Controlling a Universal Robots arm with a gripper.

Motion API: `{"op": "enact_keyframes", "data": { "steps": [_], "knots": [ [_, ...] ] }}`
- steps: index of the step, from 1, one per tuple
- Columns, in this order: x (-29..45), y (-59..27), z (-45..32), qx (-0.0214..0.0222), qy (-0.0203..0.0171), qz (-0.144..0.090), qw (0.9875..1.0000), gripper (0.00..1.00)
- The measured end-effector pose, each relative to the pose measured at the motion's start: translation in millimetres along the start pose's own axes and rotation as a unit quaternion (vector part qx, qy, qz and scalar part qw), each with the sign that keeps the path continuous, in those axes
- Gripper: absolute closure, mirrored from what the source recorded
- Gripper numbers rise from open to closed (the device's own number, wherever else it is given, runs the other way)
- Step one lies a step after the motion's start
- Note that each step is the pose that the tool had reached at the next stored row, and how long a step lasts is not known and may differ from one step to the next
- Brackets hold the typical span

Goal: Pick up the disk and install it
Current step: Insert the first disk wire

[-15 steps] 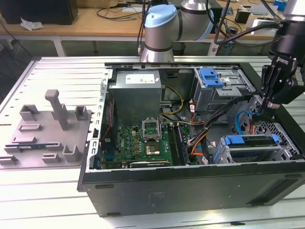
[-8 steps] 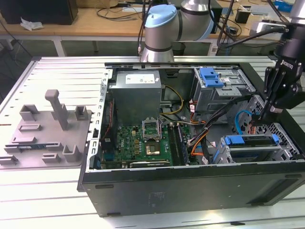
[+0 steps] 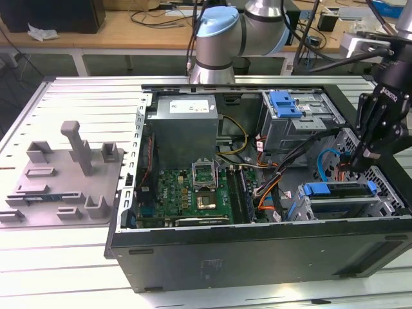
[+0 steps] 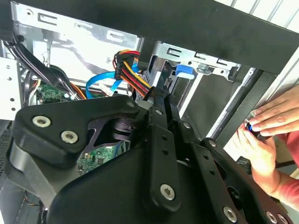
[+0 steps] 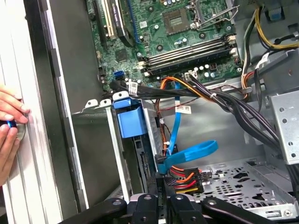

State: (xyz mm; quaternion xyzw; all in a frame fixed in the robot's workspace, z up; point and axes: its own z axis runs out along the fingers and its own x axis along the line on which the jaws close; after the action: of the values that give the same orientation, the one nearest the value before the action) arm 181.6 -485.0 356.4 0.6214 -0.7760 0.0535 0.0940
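The computer case (image 3: 257,257) is black painted metal with a matt finish, the drive cage (image 3: 283,132) inside it is bare sheet metal with a dull silver sheen, and the latch (image 3: 286,103) on top of that cage is smooth blue plastic. The gripper (image 4: 159,105) is matt black with bright metal screw heads (image 4: 167,190), and the flat blue cable (image 5: 194,151) looks glossy. The fixture (image 3: 64,180) is matt grey moulded plastic on a table (image 3: 77,96) of ribbed, satin aluminium
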Motion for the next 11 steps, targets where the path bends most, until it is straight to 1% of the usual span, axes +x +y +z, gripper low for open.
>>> {"op": "enact_keyframes", "data": {
  "steps": [1, 4, 5, 6, 8, 10, 11],
  "knots": [
    [0.7, 0.6, 0.2, 0.0016, -0.0008, -0.008, 1.0, 0.83],
    [1.2, 0.9, 0.3, 0.0047, -0.0006, -0.023, 0.9997, 0.83],
    [1.3, 1.0, 0.3, 0.0063, -0.0004, -0.03, 0.9995, 0.83],
    [1.3, 1.2, 0.4, 0.009, -0.0007, -0.043, 0.999, 0.83],
    [1.4, 1.5, 0.8, 0.0123, -0.0028, -0.059, 0.9982, 0.83],
    [1.8, 2.2, 1.5, 0.0141, -0.0059, -0.065, 0.9977, 0.83],
    [2.2, 3.0, 2.1, 0.015, -0.0086, -0.067, 0.9976, 0.83]
  ]
}}
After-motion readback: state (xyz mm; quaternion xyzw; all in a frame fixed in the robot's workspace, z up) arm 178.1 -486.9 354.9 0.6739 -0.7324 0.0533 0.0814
